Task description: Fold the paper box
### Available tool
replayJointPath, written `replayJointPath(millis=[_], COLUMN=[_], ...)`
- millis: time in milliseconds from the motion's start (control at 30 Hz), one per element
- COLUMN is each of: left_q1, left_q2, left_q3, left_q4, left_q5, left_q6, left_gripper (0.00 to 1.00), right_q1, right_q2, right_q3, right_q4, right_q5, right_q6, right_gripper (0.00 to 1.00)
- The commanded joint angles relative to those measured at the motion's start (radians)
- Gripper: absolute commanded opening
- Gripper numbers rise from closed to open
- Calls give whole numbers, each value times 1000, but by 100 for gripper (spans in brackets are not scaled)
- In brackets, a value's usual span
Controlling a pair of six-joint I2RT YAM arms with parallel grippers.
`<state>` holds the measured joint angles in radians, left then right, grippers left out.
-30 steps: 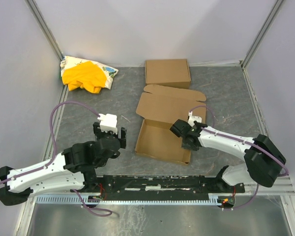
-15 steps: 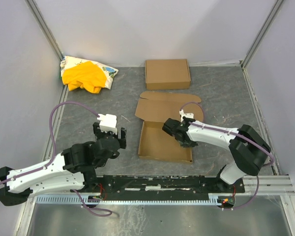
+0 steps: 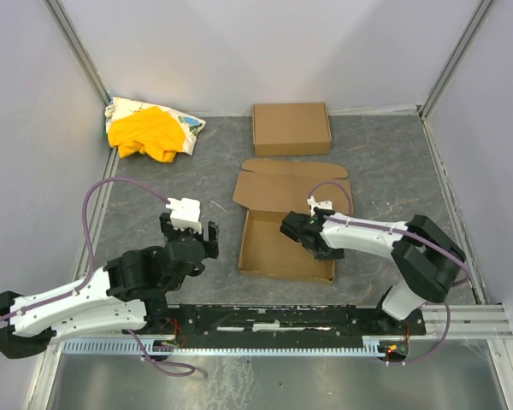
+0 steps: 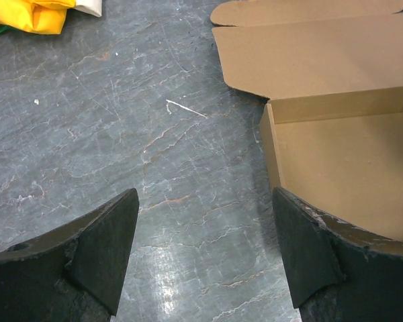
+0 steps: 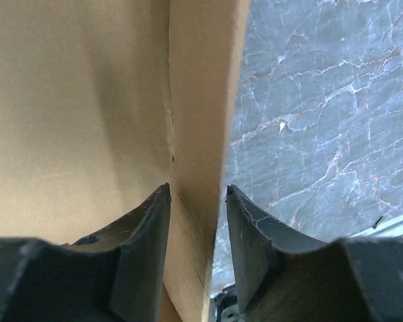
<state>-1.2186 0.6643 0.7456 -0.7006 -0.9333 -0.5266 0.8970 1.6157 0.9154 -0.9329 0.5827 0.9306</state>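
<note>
The paper box (image 3: 278,248) sits in the middle of the table (image 3: 154,184), just ahead of my two bases, and I judge it roughly half folded. The bottom is already a shallow tray. From my left wrist I see its left wall (image 4: 269,144) and back wall standing upright, and from my right wrist the right wall (image 5: 195,100) stands too. The lid (image 3: 291,184) is not done: it lies open and flat on the table behind the tray, its rounded flaps spread toward the far side. My right gripper (image 5: 197,191) is set narrow and astride the right wall, one finger inside the tray and one outside. I cannot tell whether the pads are pinching the cardboard or only bracketing it. My left gripper (image 3: 190,232) hangs wide and holds nothing, over bare table just left of the tray. What remains, as I read it, is seating this side wall firmly, then swinging the lid over the tray and tucking its flaps in. A second closed carton (image 3: 291,128) and a yellow cloth bundle (image 3: 150,132) lie well apart at the far edge.
</note>
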Motion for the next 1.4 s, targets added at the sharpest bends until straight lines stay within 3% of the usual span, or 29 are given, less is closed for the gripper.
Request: replayJointPath(millis=[0,267,533,600,667,767,1133,1167,1233,1267,1367], left_q1=[5,5,5,5,4,6,5,5,5,5,5], left_q2=[-13,-9,-11,-7,-5,-4,11,12,12,12,14], left_q3=[-2,-1,-5,-5,-5,-5,-6,-6,-8,-10,-15], left_q4=[35,34,35,35,36,36,41,40,42,45,50], left_q5=[-14,-15,-12,-12,-10,-10,-10,-10,-12,-11,-4], left_q6=[-41,-45,-49,-49,-49,-49,-49,-49,-50,-50,-51], left_gripper=[87,87,87,87,87,87,87,87,87,87,87], right_q1=[3,4,8,11,13,14,22,22,21,22,26], right_q2=[-165,-328,-329,-324,-322,-320,-284,-265,-232,-223,-224], right_q3=[-12,-108,-220,-223,-229,-237,-182,-156,-117,-114,-119], right_q4=[7,61,138,131,130,139,329,305,274,268,249], right_q5=[-29,-170,-227,-218,-204,-185,-150,-151,-172,-185,-199], right_q6=[15,52,86,87,93,86,-155,-153,-133,-112,-60], right_gripper=[48,48,41,28,5,1,1,7,31,38,45])
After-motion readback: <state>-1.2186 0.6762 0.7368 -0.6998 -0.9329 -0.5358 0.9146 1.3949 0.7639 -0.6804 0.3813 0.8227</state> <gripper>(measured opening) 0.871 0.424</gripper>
